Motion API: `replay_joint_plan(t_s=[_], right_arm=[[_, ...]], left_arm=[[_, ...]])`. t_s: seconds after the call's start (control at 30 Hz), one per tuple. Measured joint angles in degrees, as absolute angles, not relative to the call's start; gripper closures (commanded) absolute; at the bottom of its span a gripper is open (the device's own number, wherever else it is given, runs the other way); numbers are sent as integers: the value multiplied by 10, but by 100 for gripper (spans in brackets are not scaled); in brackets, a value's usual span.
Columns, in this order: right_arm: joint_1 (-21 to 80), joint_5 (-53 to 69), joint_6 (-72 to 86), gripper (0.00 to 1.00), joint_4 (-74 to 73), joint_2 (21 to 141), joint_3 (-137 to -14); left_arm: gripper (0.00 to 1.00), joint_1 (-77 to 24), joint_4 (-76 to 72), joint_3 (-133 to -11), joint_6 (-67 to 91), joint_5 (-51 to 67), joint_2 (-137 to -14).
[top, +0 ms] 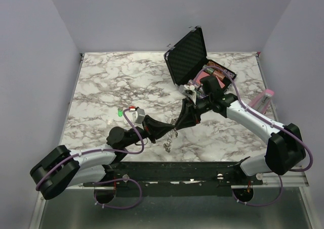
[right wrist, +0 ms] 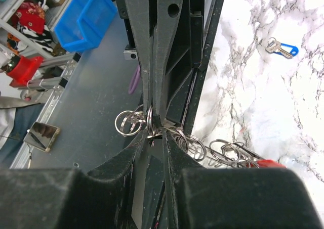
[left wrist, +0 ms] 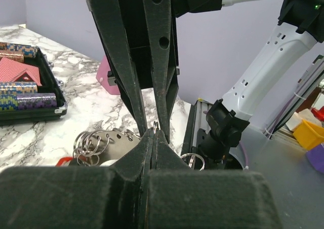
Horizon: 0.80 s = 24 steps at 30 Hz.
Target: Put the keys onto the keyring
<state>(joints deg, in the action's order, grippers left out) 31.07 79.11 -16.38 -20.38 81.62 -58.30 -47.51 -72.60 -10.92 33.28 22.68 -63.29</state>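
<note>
The keyring [top: 169,138] is a string of silver split rings hanging between my two grippers above the table's front. My left gripper [left wrist: 155,130] is shut, pinching one ring at its tips. More rings [left wrist: 93,140] trail to its left and one ring [left wrist: 192,161] sits to its right. My right gripper [right wrist: 157,134] meets it tip to tip and is closing on a ring of the same bunch, with loose rings [right wrist: 127,123] beside it. A red key head [right wrist: 268,163] shows at the end of the rings. A blue-headed key [right wrist: 282,48] lies on the marble.
An open black hard case [top: 188,54] holding poker chips stands at the back right, and its tray [left wrist: 30,112] shows in the left wrist view. A pink object [top: 263,100] lies at the right edge. The table's black front rail [top: 177,171] runs just below the grippers.
</note>
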Motion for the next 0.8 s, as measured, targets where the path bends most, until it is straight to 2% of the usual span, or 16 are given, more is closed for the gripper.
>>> replay_joint_plan(t_s=[0.03,0.2,0.4,0.6,0.8], right_arm=[[311,790,-161,78,-202,816,-583],[313,788,-150,98,-193,816,-582],[313,786,-152,100,-193,816,-582],[314,784,-224,100,-252,816,-594],[314,777,-281,100,-309,817,-602]], left_arm=[[100,-476,-726,-109,333,226,-633],[100,-478,-725,-109,333,223,-633],[98,-478,-723,-109,333,218,-633],[50,-481,-692,-111,328,214,-610],[22,-480,-588,-118,298,213,-505]])
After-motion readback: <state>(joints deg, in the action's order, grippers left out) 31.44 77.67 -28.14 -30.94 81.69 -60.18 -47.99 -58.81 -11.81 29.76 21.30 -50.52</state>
